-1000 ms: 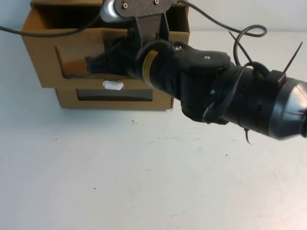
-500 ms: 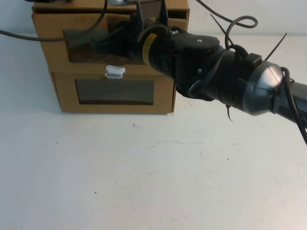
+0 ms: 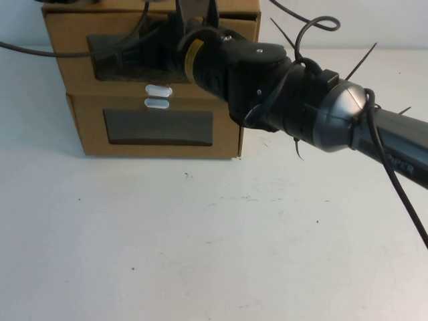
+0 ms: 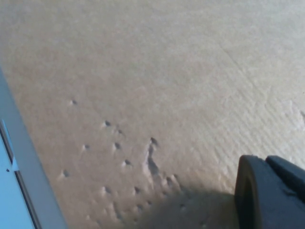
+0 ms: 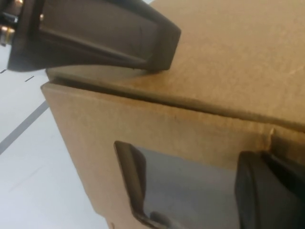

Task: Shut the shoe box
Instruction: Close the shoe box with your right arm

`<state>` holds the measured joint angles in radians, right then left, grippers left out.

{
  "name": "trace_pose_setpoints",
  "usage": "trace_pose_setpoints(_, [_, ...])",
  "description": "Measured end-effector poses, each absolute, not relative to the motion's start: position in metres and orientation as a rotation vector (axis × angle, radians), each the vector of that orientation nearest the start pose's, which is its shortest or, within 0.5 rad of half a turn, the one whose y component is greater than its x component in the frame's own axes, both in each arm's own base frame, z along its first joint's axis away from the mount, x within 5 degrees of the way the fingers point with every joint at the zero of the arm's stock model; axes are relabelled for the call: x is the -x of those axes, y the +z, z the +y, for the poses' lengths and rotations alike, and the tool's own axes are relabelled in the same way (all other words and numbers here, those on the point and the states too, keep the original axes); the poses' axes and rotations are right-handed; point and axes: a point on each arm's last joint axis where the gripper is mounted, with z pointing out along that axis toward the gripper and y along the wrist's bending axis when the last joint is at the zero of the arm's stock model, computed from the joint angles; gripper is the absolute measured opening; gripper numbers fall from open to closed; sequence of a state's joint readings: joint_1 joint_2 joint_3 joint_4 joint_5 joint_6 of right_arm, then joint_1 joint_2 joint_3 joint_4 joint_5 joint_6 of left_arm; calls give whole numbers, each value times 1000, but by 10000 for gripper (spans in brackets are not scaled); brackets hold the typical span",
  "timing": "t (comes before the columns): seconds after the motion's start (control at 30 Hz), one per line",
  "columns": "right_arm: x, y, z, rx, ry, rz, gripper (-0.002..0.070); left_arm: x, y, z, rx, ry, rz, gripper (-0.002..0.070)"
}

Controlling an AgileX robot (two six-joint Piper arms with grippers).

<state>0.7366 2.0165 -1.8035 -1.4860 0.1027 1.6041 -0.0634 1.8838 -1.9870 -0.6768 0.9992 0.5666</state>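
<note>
I'm pressing right pincer point(image 3: 134, 53), fingers spread and empty, against shoe box point(image 3: 73, 30) front; light, stiff cardboard, pushing flat beside window. Left pincer point(image 4: 271, 191) hovering over cardboard, opening unclear.

White tabletop point(image 3: 200, 254) with small dark specks; pale wall point(image 3: 374, 20) behind; soft, even light

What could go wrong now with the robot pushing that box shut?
The right hand presses on the shoe box at its clear window and might dent it. Pushing harder could slide it back off the bottom box. The left hand, right above cardboard, could bump it.
</note>
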Motion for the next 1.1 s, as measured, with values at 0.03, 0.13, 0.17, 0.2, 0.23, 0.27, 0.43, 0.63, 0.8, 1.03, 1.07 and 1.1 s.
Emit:
trace_pose_setpoints(0.03, [-376,340,326,456,552,1673,-11,-421,399,-75,-530,-572,2135,-2])
trace_pose_setpoints(0.13, [-383,336,322,468,568,1675,-11,-421,400,-75,-531,-580,2136,-2])
trace_pose_setpoints(0.17, [-386,334,321,468,579,1680,-11,-421,400,-75,-530,-583,2135,-2])
trace_pose_setpoints(0.2, [-386,334,320,469,588,1681,-11,-421,400,-76,-531,-586,2136,-2])
trace_pose_setpoints(0.23, [-387,334,320,471,595,1680,-11,-421,400,-76,-531,-586,2136,-2])
trace_pose_setpoints(0.27, [-387,333,320,473,605,1682,-11,-421,400,-76,-531,-586,2136,-2])
trace_pose_setpoints(0.43, [-385,340,318,491,682,1669,-11,-414,407,-75,-551,-567,2133,-2])
trace_pose_setpoints(0.63, [-357,374,307,527,834,1645,-11,-380,450,-70,-628,-465,2023,-2])
trace_pose_setpoints(0.8, [-318,407,283,538,925,1617,-11,-340,491,-65,-639,-386,1930,-2])
trace_pose_setpoints(1.03, [-257,431,236,533,952,1592,-11,-273,529,-59,-605,-335,1818,-2])
trace_pose_setpoints(1.07, [-248,430,229,534,951,1597,-11,-263,532,-58,-589,-327,1795,-2])
trace_pose_setpoints(1.1, [-240,425,222,536,949,1611,-11,-249,533,-56,-564,-316,1766,-2])
